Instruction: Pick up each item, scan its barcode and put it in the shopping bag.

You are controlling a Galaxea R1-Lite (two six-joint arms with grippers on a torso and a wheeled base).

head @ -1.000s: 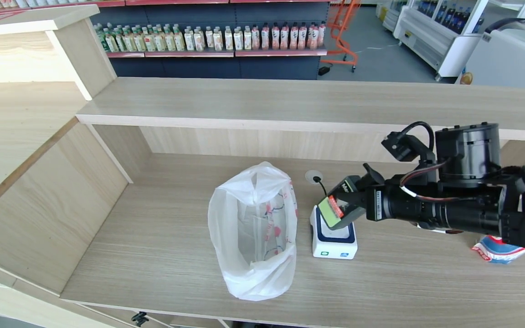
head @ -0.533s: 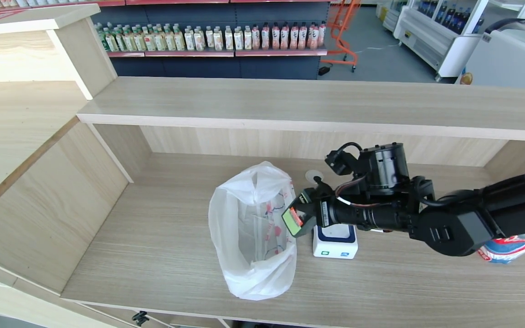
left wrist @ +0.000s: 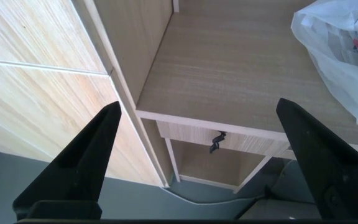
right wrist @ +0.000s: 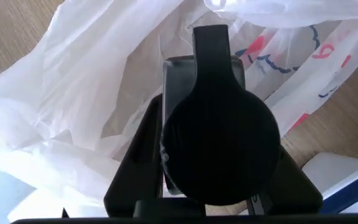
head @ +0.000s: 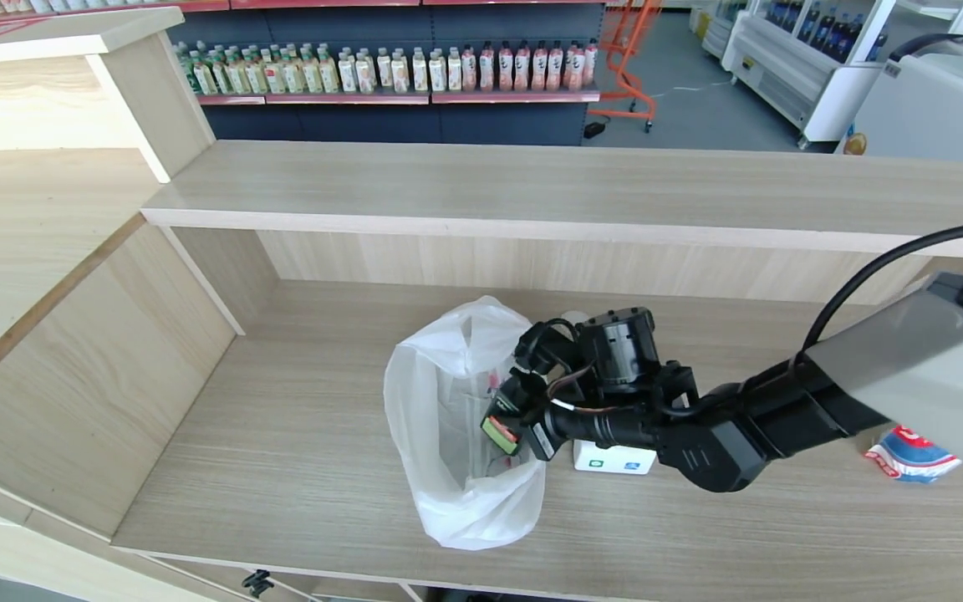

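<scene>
Right gripper (head: 505,428) is clenched on a small black bottle with a green-and-red label, held inside the mouth of the shopping bag (head: 435,477); the bag's floor lies below it, so release looks next. The bag is thin, crinkled white plastic, slumped open on the wood-grain tabletop (head: 281,468). Left gripper (left wrist: 197,104) hangs spread open off the near left edge, well apart. A glossy pouch (head: 908,456) lies at the right

Wood counter (head: 281,468): white shopping bag (head: 448,510) standing centre, scanner (head: 613,458) just right of it, blue-red packet (head: 912,456) at right edge.
</scene>
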